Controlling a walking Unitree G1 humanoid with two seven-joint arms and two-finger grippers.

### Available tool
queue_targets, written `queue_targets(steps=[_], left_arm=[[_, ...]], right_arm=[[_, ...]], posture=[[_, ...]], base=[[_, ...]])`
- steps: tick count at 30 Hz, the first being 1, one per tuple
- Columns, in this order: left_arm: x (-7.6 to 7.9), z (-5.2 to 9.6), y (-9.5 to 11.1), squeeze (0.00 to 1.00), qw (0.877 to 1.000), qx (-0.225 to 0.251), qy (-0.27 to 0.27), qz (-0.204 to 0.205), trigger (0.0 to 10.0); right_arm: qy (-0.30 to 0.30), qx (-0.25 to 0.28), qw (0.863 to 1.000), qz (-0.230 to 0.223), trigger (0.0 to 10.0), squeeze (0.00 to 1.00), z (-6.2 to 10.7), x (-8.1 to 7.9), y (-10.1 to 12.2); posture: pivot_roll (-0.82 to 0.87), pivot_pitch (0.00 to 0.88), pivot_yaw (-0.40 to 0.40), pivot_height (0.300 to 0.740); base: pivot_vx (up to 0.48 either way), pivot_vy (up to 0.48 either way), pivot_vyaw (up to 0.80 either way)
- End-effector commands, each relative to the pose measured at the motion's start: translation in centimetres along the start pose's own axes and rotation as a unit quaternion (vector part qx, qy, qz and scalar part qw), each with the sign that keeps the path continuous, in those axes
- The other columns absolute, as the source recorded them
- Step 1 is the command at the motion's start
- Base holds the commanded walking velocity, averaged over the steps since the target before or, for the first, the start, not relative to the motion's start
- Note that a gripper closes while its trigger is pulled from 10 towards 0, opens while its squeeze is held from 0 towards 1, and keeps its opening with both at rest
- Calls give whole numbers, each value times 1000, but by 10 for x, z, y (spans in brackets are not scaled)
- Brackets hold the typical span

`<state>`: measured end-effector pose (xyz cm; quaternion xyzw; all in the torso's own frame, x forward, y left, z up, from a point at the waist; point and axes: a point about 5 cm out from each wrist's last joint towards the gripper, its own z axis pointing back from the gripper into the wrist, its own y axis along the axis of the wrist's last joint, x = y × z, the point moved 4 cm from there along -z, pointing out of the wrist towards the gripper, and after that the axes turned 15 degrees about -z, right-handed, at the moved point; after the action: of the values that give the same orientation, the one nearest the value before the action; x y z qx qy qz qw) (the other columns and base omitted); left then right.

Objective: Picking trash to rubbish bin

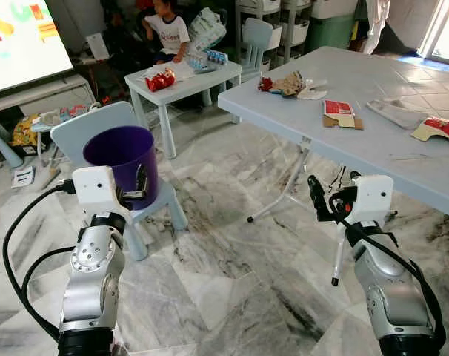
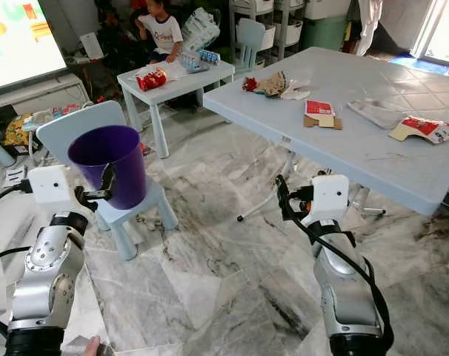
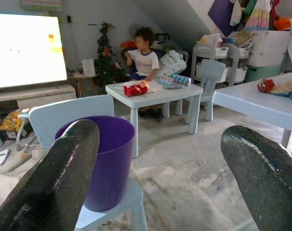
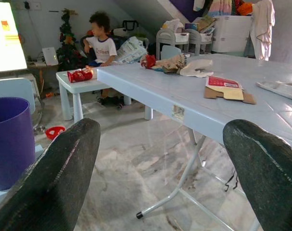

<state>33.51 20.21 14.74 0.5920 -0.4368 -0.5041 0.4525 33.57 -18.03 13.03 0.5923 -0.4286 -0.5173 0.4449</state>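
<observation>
A purple rubbish bin [image 1: 124,159] stands upright on a small pale blue chair [image 1: 76,127] at my front left. My left gripper [image 1: 138,185] is open, close to the bin's near right side; in the left wrist view the bin [image 3: 110,159] shows between the spread fingers. Trash lies on the big pale blue table [image 1: 373,152]: crumpled wrappers [image 1: 287,84], a red and brown carton [image 1: 338,113], a grey folded sheet [image 1: 393,113] and a red packet [image 1: 441,127]. My right gripper [image 1: 318,199] is open and empty, in front of the table's near edge.
A small white table [image 1: 181,83] with a red snack bag [image 1: 159,79] stands behind the bin, and a person [image 1: 167,30] sits beyond it. A bright screen [image 1: 24,37] is at far left. The big table's folding legs [image 1: 284,189] stand on the marble floor between my arms.
</observation>
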Motion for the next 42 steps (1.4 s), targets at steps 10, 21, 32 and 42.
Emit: queue_targets(steps=[10, 21, 32, 42], left_arm=[[3, -2, 5, 0, 1000, 7, -9, 6, 10000], [4, -2, 5, 0, 1000, 7, -11, 5, 10000], [4, -2, 6, 0, 1000, 6, -14, 4, 10000], [6, -2, 6, 0, 1000, 7, -18, 4, 10000]], right_arm=[[-1, 11, 1000, 1, 10000, 0, -2, -1, 8], [1, 13, 1000, 0, 10000, 0, -3, -3, 8], [0, 13, 1000, -1, 10000, 0, -4, -4, 8], [-2, 12, 1000, -3, 10000, 0, -3, -3, 7]], posture=[[37, 0, 36, 740], [38, 0, 40, 740], [39, 0, 42, 740], [39, 0, 42, 740]], base=[[356, 0, 0], [387, 0, 0], [401, 0, 0], [421, 0, 0]])
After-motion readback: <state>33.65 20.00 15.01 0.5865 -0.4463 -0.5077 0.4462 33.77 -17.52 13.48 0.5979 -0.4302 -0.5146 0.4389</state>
